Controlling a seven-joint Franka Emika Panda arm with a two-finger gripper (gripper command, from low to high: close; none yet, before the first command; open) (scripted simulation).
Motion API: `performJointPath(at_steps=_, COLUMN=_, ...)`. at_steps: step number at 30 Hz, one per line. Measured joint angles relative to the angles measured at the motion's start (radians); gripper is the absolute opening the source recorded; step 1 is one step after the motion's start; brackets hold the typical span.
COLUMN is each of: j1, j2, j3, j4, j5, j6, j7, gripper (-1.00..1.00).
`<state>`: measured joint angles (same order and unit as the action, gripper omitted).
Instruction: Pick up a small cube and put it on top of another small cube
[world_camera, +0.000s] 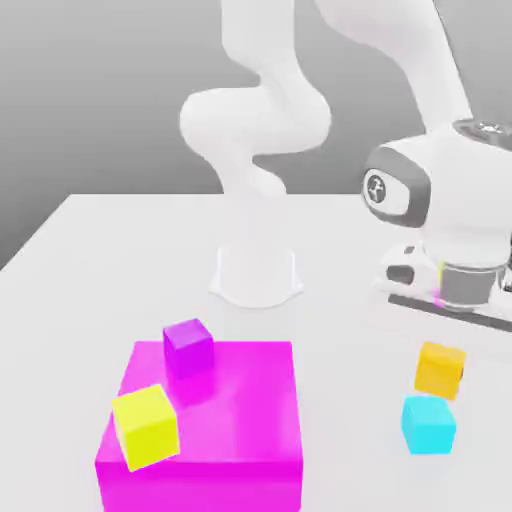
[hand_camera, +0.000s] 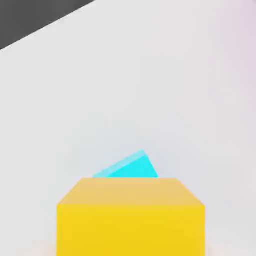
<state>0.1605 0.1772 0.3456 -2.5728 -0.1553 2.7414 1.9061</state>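
Hanging at the lower right of the exterior view, the orange cube (world_camera: 438, 370) is clamped in the jaws of the gripper (world_camera: 440, 373), tilted slightly, with the white hand (world_camera: 468, 282) above it at the right edge. The cyan cube (world_camera: 429, 426) sits just below it in that frame, on the pale table (world_camera: 350, 400), with a narrow strip of table visible between the two.

The hand view shows the orange cube from close up, square to the camera, hiding part of the cyan cube, which lies turned at an angle to it. A dark area (hand_camera: 30, 17) appears there past a straight pale edge.

The exterior view gives the wider layout: a magenta block (world_camera: 240, 410) at lower left, a purple cube (world_camera: 188, 348) against its far part, a yellow cube (world_camera: 146, 428) overlapping its near left part, and the arm's base (world_camera: 256, 275) at centre
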Motion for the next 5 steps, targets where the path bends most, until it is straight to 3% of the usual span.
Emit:
performJointPath(at_steps=1, j1=0.011, j2=0.028, j3=-0.015, j4=0.001, j5=-0.026, j6=0.023, j7=0.019, gripper=-1.00)
performJointPath(at_steps=2, j1=0.018, j2=0.049, j3=-0.026, j4=0.002, j5=-0.047, j6=0.042, j7=0.033, gripper=1.00)
performJointPath(at_steps=5, j1=0.018, j2=0.049, j3=-0.026, j4=0.002, j5=-0.047, j6=0.042, j7=0.033, gripper=1.00)
